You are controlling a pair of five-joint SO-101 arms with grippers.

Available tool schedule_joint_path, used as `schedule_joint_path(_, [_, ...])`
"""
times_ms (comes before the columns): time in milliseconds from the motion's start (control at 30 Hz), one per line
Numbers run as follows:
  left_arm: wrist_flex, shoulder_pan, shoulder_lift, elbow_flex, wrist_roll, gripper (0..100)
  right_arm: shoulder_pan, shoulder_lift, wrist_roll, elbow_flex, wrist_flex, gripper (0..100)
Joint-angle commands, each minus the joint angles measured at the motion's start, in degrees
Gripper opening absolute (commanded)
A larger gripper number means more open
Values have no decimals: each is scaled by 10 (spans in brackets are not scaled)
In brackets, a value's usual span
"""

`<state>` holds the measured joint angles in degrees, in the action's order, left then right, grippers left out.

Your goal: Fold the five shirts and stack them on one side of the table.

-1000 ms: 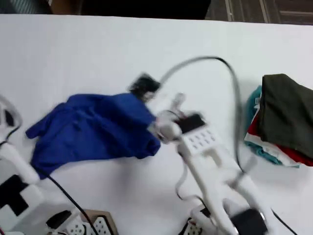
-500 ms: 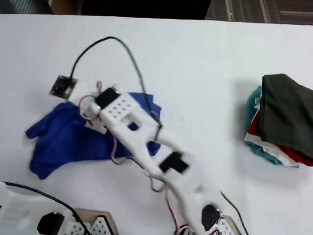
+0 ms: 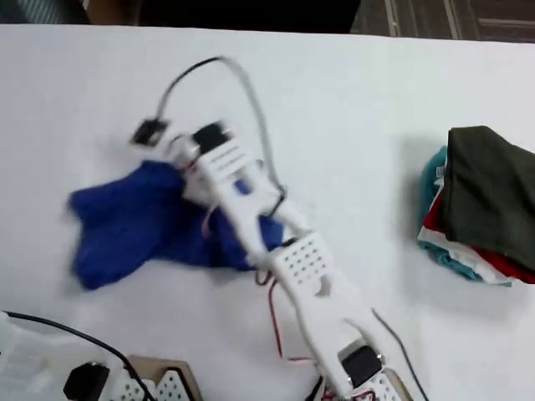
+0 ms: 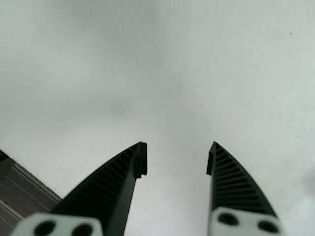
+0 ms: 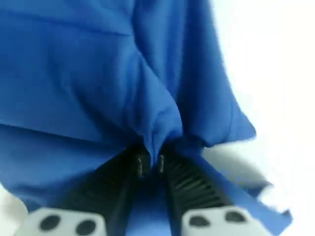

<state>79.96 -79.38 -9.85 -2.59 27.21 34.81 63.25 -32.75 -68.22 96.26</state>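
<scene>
A blue shirt [image 3: 125, 225] lies crumpled on the left half of the white table [image 3: 351, 92]. My right arm stretches from the front edge across it, and my right gripper [image 3: 185, 171] sits at the shirt's far edge. In the right wrist view the right gripper [image 5: 150, 162] is shut on a pinched fold of the blue shirt [image 5: 98, 73]. A stack of folded shirts [image 3: 481, 205] rests at the right edge, dark olive on top, red and teal beneath. My left gripper [image 4: 177, 157] is open over the bare table [image 4: 197, 59] with nothing between its fingers.
The right arm's black cable [image 3: 242, 79] loops over the table behind the shirt. The arm bases [image 3: 125, 384] stand along the front edge. Bare tabletop lies between the blue shirt and the stack.
My right arm swung from the blue shirt's right edge leftward across it, then came back a little to the right. The shirt has bunched and shifted slightly right with the gripper.
</scene>
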Motion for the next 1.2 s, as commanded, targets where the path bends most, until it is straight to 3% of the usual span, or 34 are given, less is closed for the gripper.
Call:
schedule_joint_path(0, [-6, 33, 2, -1, 0, 222, -109, -20, -4, -51, 13, 21])
schedule_joint_path(133, [-7, 58, 2, -1, 0, 222, -190, -58, -4, -55, 14, 21])
schedule_joint_path(267, [-7, 84, 1, -1, -5, 222, -216, -95, -4, -55, 14, 24])
schedule_joint_path(367, [-6, 98, 1, -1, -27, 222, -193, -125, -4, -55, 14, 81])
schedule_joint_path(567, [-4, 119, 1, 0, -32, 222, -95, -195, -2, -55, -12, 319])
schedule_joint_path(800, [11, 103, 4, -1, -32, 222, -5, -95, 2, -54, -145, 322])
schedule_joint_path(967, [36, 86, 4, -5, -28, 222, -3, 26, 11, -60, -193, 322])
schedule_joint_path(1100, [37, 78, 5, -5, -28, 222, -12, 72, 6, -61, -174, 317])
schedule_joint_path(1167, [37, 79, 5, -5, -28, 222, -14, 72, 6, -61, -133, 256])
